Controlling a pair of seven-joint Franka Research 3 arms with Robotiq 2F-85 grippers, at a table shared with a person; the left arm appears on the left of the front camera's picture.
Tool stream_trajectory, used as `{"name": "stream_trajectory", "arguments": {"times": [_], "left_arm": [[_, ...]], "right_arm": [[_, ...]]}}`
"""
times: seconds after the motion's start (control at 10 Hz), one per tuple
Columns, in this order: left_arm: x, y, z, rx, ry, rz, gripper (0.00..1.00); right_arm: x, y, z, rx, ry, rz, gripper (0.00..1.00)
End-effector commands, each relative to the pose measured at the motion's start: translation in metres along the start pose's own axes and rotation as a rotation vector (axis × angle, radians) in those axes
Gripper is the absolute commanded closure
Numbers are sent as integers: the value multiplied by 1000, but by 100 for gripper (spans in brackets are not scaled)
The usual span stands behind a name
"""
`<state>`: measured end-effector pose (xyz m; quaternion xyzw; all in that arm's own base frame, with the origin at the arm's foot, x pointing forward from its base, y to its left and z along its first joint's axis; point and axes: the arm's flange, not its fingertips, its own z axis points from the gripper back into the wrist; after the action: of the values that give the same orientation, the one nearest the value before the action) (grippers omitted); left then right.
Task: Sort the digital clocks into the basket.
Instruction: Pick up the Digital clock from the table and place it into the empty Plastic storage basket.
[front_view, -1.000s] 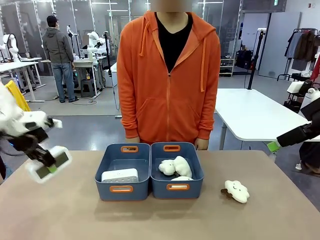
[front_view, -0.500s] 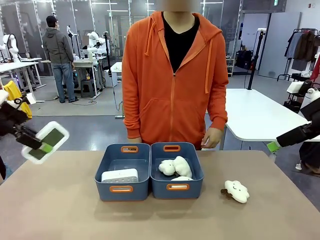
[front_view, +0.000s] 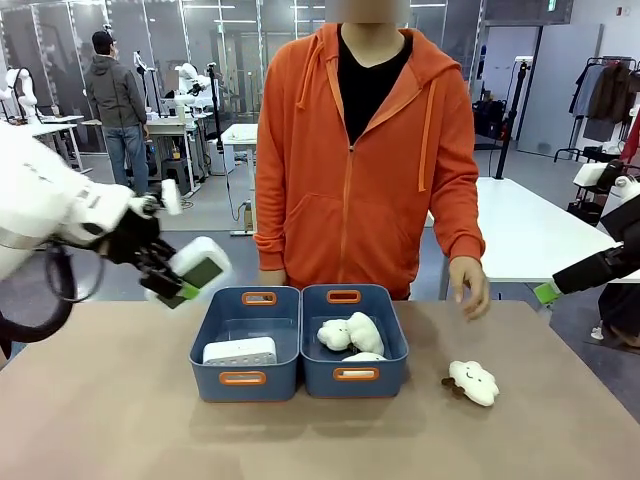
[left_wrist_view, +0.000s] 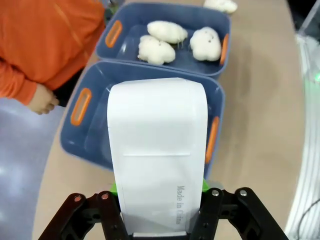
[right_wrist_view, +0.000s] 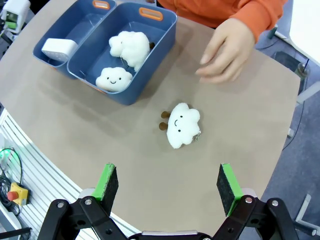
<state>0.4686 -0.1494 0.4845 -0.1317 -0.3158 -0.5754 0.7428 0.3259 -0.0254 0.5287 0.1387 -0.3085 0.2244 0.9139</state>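
The left gripper (front_view: 172, 283) clamps the dark-faced clock (front_view: 197, 270) above the bench's left edge, just left of the left basket (front_view: 246, 345); the left wrist view shows its long axis pointing over the basket; the dotted clock (front_view: 240, 351) lies inside; the right gripper (right_wrist_view: 169, 189) hangs wide and empty to the right of a cloud toy (right_wrist_view: 182, 124)

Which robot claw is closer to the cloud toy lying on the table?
Right. The open right gripper hangs to the right of the cloud toy; the left gripper holds a clock just left of the left basket.
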Motion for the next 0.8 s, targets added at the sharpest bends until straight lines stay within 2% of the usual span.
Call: {"name": "stream_trajectory", "arguments": {"times": [0.0,0.3,0.7], "left_arm": [[25,19,-31,37,132,5,100],[59,35,-101,83,290,-27,100],[50,47,-148,54,386,16,100]], "right_arm": [[2,-2,-2,-2,-11,16,0],[2,-2,-2,-2,-11,16,0],[2,-2,-2,-2,-11,16,0]]}}
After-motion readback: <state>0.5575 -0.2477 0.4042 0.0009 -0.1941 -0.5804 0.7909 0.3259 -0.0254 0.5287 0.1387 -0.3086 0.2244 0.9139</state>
